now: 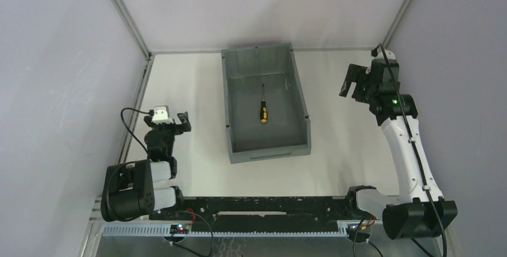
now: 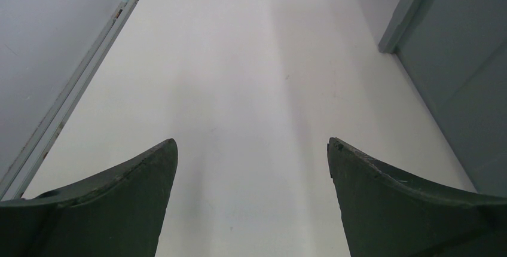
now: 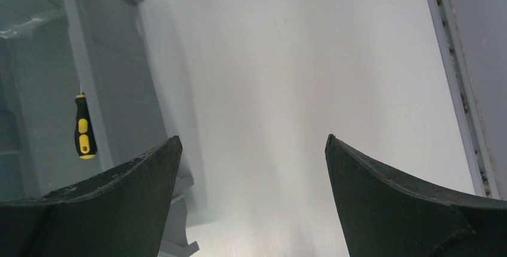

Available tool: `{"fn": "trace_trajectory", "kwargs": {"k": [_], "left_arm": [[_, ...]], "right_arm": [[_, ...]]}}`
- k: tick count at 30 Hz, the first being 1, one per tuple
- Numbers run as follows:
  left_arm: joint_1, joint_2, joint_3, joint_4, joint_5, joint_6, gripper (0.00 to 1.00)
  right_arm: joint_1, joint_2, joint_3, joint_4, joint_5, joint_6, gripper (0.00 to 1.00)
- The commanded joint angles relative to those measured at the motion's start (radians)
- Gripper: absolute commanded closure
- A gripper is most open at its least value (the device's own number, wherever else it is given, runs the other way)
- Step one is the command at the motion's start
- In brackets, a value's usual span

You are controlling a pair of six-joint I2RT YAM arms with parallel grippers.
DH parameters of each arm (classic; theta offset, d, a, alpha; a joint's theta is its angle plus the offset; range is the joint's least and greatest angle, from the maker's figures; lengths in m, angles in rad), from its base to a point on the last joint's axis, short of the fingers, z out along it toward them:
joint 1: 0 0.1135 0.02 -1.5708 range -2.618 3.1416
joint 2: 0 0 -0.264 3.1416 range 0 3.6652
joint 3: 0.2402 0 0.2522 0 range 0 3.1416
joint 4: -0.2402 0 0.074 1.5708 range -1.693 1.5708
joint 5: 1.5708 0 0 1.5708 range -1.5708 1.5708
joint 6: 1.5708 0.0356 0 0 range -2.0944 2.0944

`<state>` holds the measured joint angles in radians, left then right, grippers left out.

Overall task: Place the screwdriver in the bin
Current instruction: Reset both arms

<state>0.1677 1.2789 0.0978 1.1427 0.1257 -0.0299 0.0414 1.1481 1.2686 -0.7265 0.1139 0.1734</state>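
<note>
The screwdriver (image 1: pixel 262 109), black handle with yellow patches and a thin shaft, lies flat on the floor of the grey bin (image 1: pixel 236 143), near its middle, shaft pointing away from the arms. It also shows in the right wrist view (image 3: pixel 84 132), inside the bin (image 3: pixel 119 83). My right gripper (image 1: pixel 354 82) is open and empty, raised above the table to the right of the bin. My left gripper (image 1: pixel 176 122) is open and empty, low to the left of the bin, whose wall shows at the right of the left wrist view (image 2: pixel 460 72).
White walls with metal frame rails (image 1: pixel 122 9) enclose the table on three sides. A black rail (image 1: pixel 263 206) with cables runs between the arm bases at the near edge.
</note>
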Motion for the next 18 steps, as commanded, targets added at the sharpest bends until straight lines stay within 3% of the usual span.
{"fn": "trace_trajectory", "kwargs": {"k": [1,18], "left_arm": [[-0.003,-0.012,0.039,0.041,-0.006,-0.012,0.0],[-0.004,-0.012,0.038,0.04,-0.006,-0.012,0.0]], "right_arm": [[-0.033,-0.093,-0.084,0.067,-0.037,0.012,0.02],[-0.034,-0.258,-0.183,0.095,-0.07,0.053,0.01]]}}
